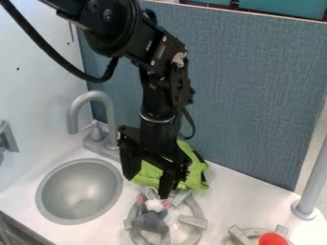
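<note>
- The big black arm [156,93] is above the jaws. A sideways swing could make it bump the tap [110,119].
- The round sink [80,191] is left of the jaws. A toy dropped there could roll in.
- The stove ring [193,221] is under the jaws. Its bumpy bars could block a low fingertip.
- The green cloth [197,167] is just behind the jaws, so it could snag.
- The gripper [148,187] has its jaws apart, with nothing in them.
- The gray toy mouse [150,221] is just below the jaws, on the ring. It looks soft, so it could slip.
</note>
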`<act>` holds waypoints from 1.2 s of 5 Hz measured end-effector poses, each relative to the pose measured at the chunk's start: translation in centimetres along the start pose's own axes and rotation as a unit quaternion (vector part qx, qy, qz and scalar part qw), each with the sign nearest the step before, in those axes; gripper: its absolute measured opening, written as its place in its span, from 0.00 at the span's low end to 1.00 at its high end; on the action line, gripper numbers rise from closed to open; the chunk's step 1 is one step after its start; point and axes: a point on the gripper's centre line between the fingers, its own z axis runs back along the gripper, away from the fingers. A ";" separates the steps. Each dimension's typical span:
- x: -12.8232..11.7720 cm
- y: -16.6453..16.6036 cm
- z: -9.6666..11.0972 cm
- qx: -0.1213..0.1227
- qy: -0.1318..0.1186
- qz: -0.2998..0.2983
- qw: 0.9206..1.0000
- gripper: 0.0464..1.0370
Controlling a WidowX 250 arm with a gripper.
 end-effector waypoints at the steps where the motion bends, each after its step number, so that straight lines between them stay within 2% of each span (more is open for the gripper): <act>1: -0.3 0.0 -0.7 0.001 0.014 0.001 1.000 0.96; 2: 0.5 -3.1 -1.6 0.007 0.014 -0.029 0.999 0.96; 3: 1.6 -6.7 -2.5 0.005 -0.002 -0.059 0.998 0.96; 4: 2.7 -9.9 -4.0 -0.006 -0.002 -0.079 0.997 0.96; 5: 4.3 -11.9 -5.8 -0.017 0.003 -0.091 0.996 0.96; 6: 5.8 -13.0 -6.6 -0.017 0.004 -0.094 0.995 0.96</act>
